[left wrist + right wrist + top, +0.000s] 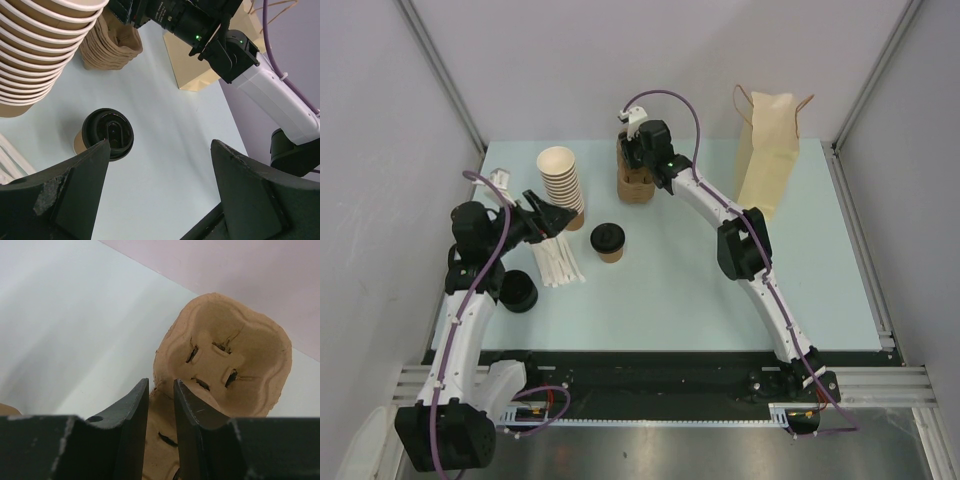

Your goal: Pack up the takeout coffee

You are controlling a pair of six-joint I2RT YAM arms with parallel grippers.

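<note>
we are holding our left gripper (160, 150) wide open near the coffee cup (106, 134) in the middle of the table (670, 290), likely so it fits between, while our right gripper (161, 385) is sitting almost closed over the top cup tray (225, 360), maybe to grab a holder, but we cannot tell if it is pinching.

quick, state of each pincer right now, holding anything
Left pincer: open wide, holding nothing.
Right pincer: narrow gap at the rim of the brown moulded pulp cup carrier stack; grip cannot be told.
</note>
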